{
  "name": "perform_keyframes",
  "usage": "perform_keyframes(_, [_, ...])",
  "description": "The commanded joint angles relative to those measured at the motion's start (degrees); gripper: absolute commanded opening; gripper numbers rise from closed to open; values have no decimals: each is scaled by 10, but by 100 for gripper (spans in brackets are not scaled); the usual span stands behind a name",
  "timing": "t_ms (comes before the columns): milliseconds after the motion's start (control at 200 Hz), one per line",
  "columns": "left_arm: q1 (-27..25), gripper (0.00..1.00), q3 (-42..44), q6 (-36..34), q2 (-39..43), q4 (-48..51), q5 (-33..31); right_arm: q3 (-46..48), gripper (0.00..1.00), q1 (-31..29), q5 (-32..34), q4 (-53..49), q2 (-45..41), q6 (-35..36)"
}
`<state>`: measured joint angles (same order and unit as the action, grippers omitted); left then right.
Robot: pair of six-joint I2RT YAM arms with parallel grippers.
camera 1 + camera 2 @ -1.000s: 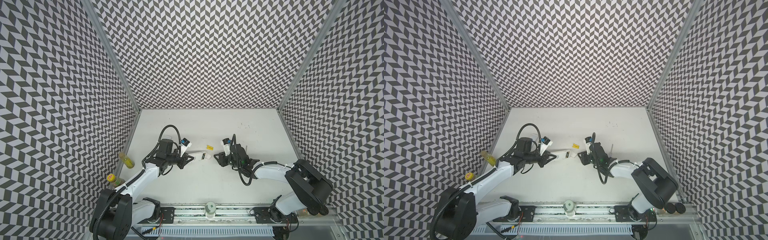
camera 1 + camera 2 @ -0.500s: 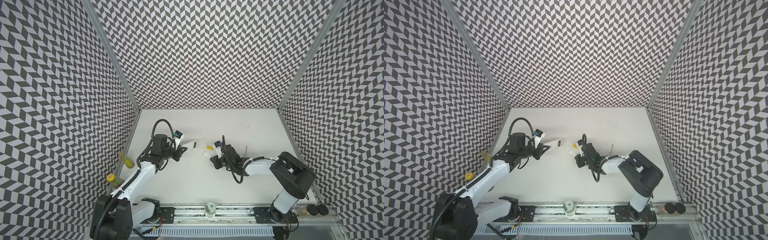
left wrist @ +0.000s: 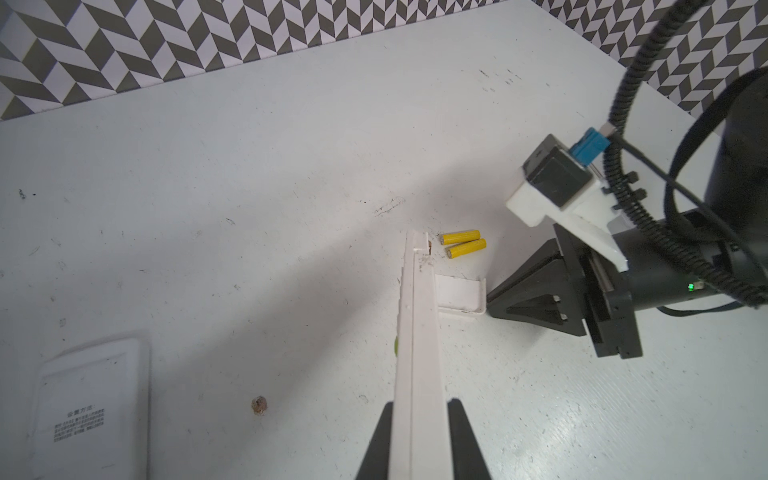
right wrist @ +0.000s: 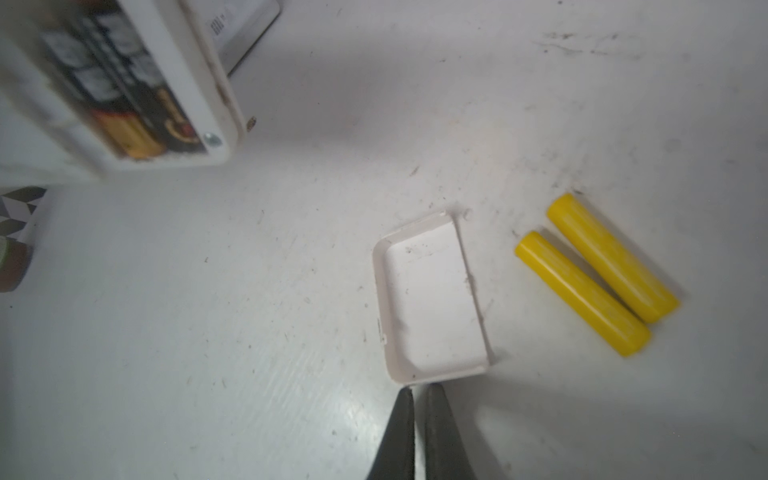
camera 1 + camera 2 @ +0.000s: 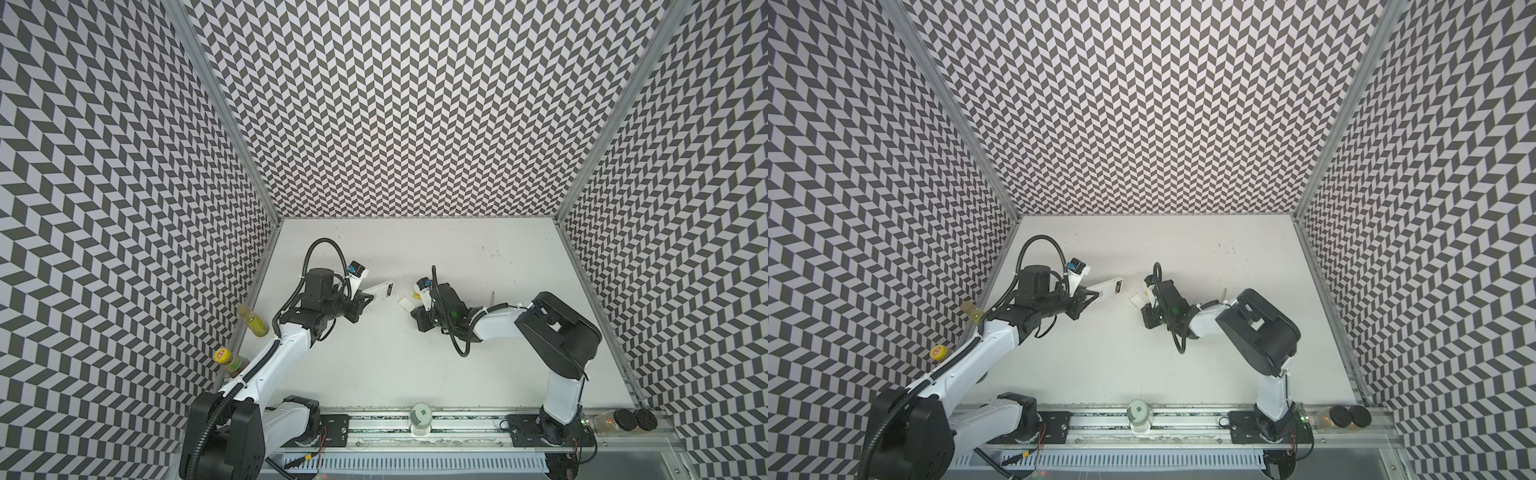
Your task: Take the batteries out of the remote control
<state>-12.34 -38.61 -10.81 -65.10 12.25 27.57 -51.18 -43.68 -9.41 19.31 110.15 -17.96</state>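
So left gripper (image 3: 419,415) clamps the white remote (image 3: 415,332), black batteries (image 4: 137,120) inside; yellow batteries (image 4: 598,274) lie beside the battery cover (image 4: 432,299). The right gripper (image 4: 419,399), shut and empty, might shove it into them imo.

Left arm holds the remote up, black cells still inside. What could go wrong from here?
1. The left gripper grips the remote near one end only; prying at the black batteries at the far end may twist it loose.
2. The right gripper, jaws shut, sits right at the loose battery cover; a forward move could shove it into the two yellow batteries, which may roll.
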Motion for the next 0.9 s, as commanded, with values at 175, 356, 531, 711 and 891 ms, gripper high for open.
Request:
perform_keyframes(175, [6,0,-27,-7,22,5,17,-140,10,-1,20,-10,113,34])
perform_keyframes(356, [9,0,-30,-2,25,9,20,-188,10,17,13,-21,124,44])
perform_keyframes(531, [9,0,-22,4,27,5,41,-141,13,28,-5,-15,26,52])
perform_keyframes(711, [-2,0,-4,46,15,-22,111,-24,18,54,15,-23,-122,48])
perform_keyframes(891, [-31,0,27,89,-9,-63,165,87,27,98,91,-79,-259,16])
